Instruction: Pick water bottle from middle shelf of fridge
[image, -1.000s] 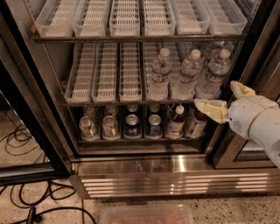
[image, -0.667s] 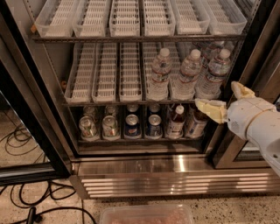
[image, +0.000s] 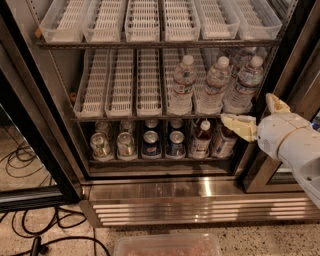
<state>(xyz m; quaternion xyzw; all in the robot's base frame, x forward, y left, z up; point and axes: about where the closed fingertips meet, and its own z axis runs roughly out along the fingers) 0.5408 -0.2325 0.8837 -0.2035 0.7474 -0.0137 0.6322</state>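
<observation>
The fridge (image: 45, 165) stands open with black door frames and steel racks. On the middle shelf (image: 120, 118), lined with white slotted trays, three clear water bottles with white caps stand in front at the right, with more behind: one at the left (image: 182, 86), one in the middle (image: 213, 86), one at the right (image: 243, 85). My gripper (image: 255, 113) is at the right, in front of the shelf's right end and just below the rightmost bottle. Its cream fingers (image: 239, 126) are spread apart and hold nothing.
The top shelf (image: 150, 44) carries empty white trays. The bottom shelf holds several soda cans (image: 126, 145) and two brown-drink bottles with whitish labels (image: 201, 140). A ribbed steel base (image: 200, 205) runs below. Black cables (image: 30, 230) lie on the floor at left. A clear bin (image: 167, 246) sits at the bottom edge.
</observation>
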